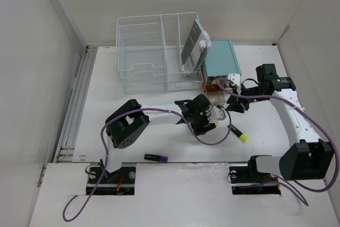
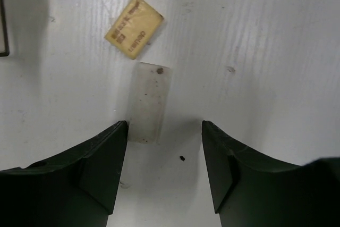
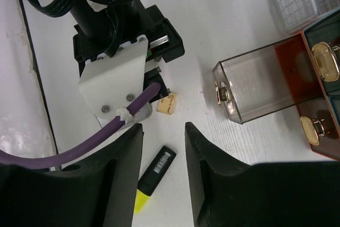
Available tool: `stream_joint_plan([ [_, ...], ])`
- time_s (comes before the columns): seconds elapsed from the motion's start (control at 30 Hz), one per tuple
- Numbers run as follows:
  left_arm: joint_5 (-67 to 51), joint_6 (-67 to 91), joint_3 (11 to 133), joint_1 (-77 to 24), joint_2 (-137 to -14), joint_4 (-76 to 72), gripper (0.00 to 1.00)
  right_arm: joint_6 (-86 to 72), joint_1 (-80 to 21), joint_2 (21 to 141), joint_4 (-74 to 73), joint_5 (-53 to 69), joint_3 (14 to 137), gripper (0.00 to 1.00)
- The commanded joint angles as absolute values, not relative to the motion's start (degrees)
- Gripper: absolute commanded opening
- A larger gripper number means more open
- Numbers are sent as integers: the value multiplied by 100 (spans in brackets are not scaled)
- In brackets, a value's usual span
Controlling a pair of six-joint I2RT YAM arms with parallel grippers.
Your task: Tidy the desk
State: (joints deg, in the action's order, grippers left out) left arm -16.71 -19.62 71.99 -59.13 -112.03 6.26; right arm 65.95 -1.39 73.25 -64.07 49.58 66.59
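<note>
Left claw (image 2: 164, 127) half-wide, empty, low over worktop (image 2: 265, 51). Clear strip (image 2: 149, 102) between tips, off-centre toward frame left, long axis toward frame top; tan eraser (image 2: 134, 26) beyond, upper left. Right claw (image 3: 163, 131) half-wide, empty, over highlighter (image 3: 154, 176).

Landmark: drawer box (image 1: 220, 59), at back of bench (image 1: 106, 104). Wire organizer (image 1: 154, 51) just left of it. Drawer (image 1: 215, 91) juts out in front. Highlighter (image 1: 237, 133) further in front. Marker (image 1: 155, 157) well front-left.
</note>
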Motion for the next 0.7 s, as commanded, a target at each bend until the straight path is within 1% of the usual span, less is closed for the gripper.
stream_joint_plan([
  [0.0, -2276, -2171, 7295, -5889, -11285, 1160, 54, 6916, -44, 7260, -6645, 5326, 6759, 43],
  [0.07, -2276, -2119, 7242, -5889, -11285, 1160, 50, 6969, -44, 7260, -6705, 5326, 6811, 43],
  [0.17, -2276, -2039, 7242, -5836, -11285, 1160, 38, 6970, 8, 7260, -6706, 5379, 6812, 43],
  [0.23, -2224, -1916, 7181, -5836, -11285, 1160, 36, 7022, 9, 7260, -6759, 5379, 6812, 43],
  [0.27, -2137, -1838, 7181, -5836, -11285, 1160, 32, 7075, 9, 7260, -6811, 5431, 6812, 43],
  [0.43, -1995, -1600, 7128, -5836, -11285, 1046, 22, 7075, 9, 7260, -6812, 5432, 6812, 43],
  [0.5, -1881, -1469, 7075, -5836, -11285, 993, 16, 7075, 79, 7260, -6812, 5379, 6812, 43],
  [0.57, -1881, -1389, 6935, -5836, -11224, 940, 13, 7075, 141, 7260, -6812, 5239, 6812, 41],
  [0.6, -1881, -1389, 6882, -5836, -11224, 827, 8, 7075, 202, 7260, -6812, 5238, 6872, 41],
  [0.67, -1829, -1266, 6707, -5836, -11136, 704, 4, 7075, 280, 7207, -6812, 5159, 6925, 41],
])
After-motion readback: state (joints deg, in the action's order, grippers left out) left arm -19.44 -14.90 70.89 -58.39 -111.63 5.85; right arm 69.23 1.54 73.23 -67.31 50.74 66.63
